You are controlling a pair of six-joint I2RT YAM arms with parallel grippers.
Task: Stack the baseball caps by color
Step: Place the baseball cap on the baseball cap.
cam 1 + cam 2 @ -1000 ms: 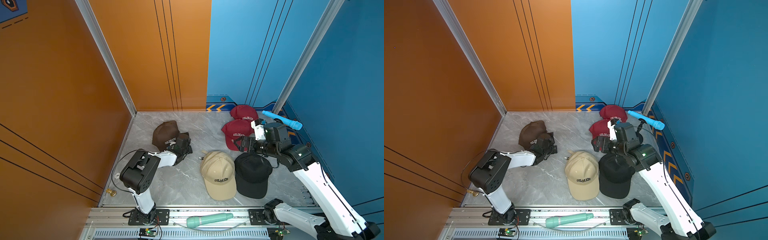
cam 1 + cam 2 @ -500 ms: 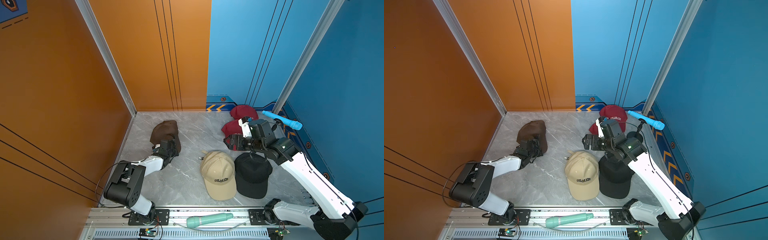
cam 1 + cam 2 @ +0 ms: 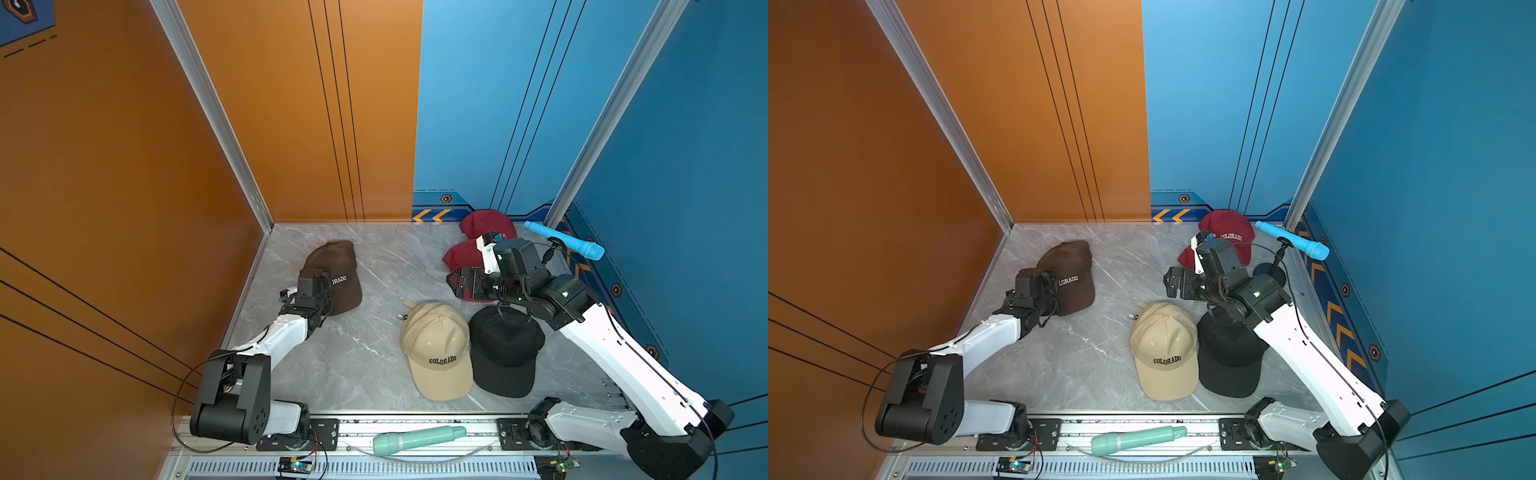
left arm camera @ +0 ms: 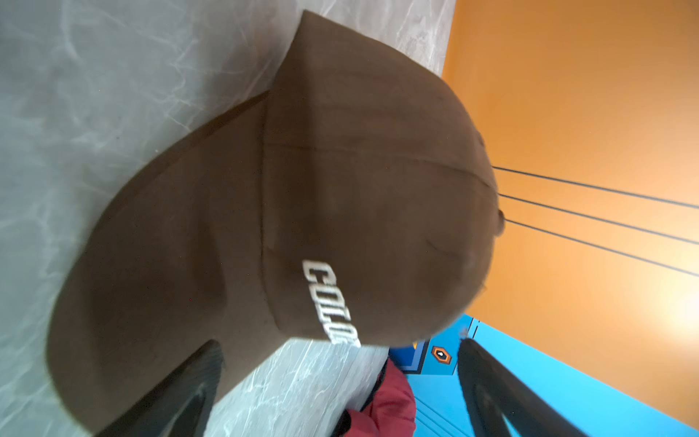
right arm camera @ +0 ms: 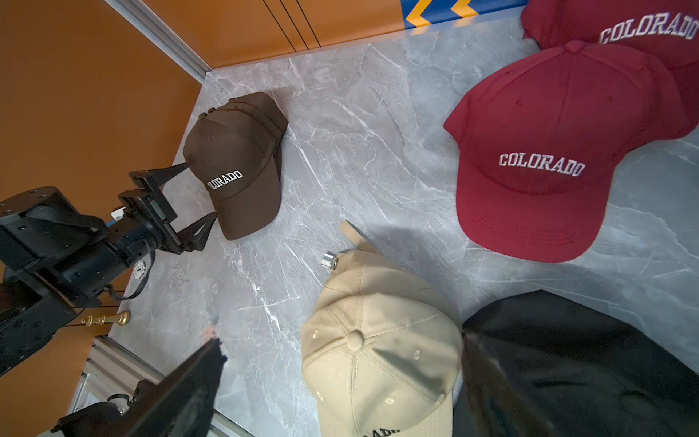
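Dark brown caps (image 3: 334,272) (image 3: 1069,274) lie piled at the back left. My left gripper (image 3: 324,293) (image 4: 340,344) is open at their brim, with one finger (image 5: 206,227) at the brim edge and the other beside the crown. A beige cap (image 3: 438,349) (image 5: 378,340) and a black cap (image 3: 505,353) (image 5: 586,359) lie side by side at the front. Two dark red caps (image 3: 461,253) (image 5: 548,151) overlap at the back right. My right gripper (image 3: 455,282) (image 5: 340,344) hangs open and empty above the beige crown.
A blue toy microphone (image 3: 565,245) leans on the right wall. A green one (image 3: 415,438) lies on the front rail. A small gold piece (image 5: 106,319) sits by the orange left wall (image 3: 124,208). Bare marble floor (image 3: 374,282) lies between the brown and beige caps.
The left arm has stretched out low, and the brown caps still lie together at the back. The right gripper has swung a little left off the red caps. Both stay open.
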